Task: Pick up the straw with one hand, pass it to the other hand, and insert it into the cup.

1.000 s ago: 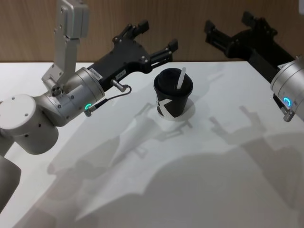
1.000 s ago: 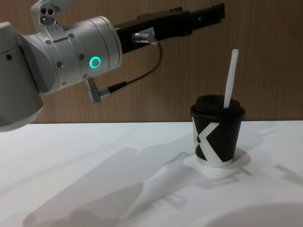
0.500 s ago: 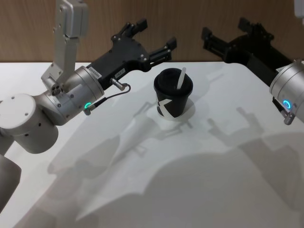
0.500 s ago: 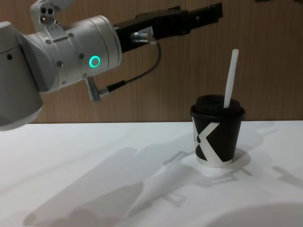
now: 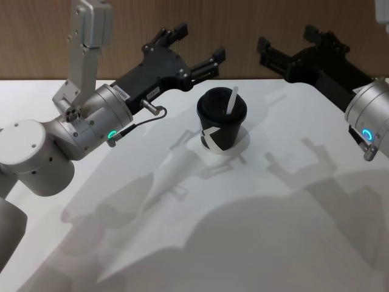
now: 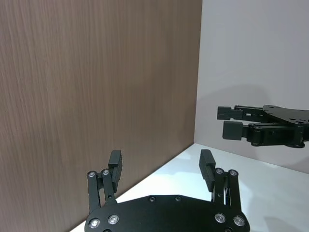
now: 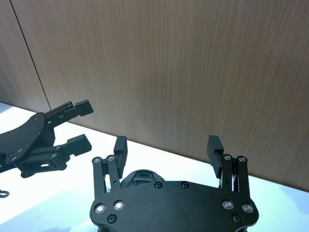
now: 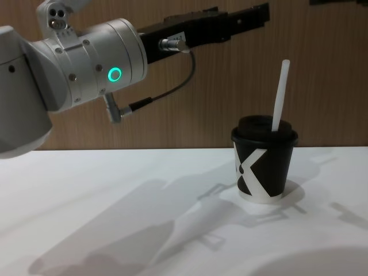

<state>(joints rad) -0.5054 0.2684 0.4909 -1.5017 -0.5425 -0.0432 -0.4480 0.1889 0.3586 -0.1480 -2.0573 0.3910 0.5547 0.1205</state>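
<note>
The straw (image 5: 232, 100) stands in the cup (image 5: 221, 126), poking up through the black domed lid and leaning slightly; the cup sits upright on the white surface (image 5: 273, 213), about mid-way between the two arms. Judging by that, your insertion looks done.

Risks from here: the cup is light and the straw sticks well above the lid, so any sweep of an arm across the middle could clip the straw and tip the cup or pull the straw out. Retract outward and up, not across.

The left hand (image 5: 188, 52) hangs raised just behind and to the left of the cup, fingers spread, holding nothing, not touching straw or lid. The right hand (image 5: 290, 50) is raised farther off to the cup's right and behind, well apart, fingers also spread and empty.
</note>
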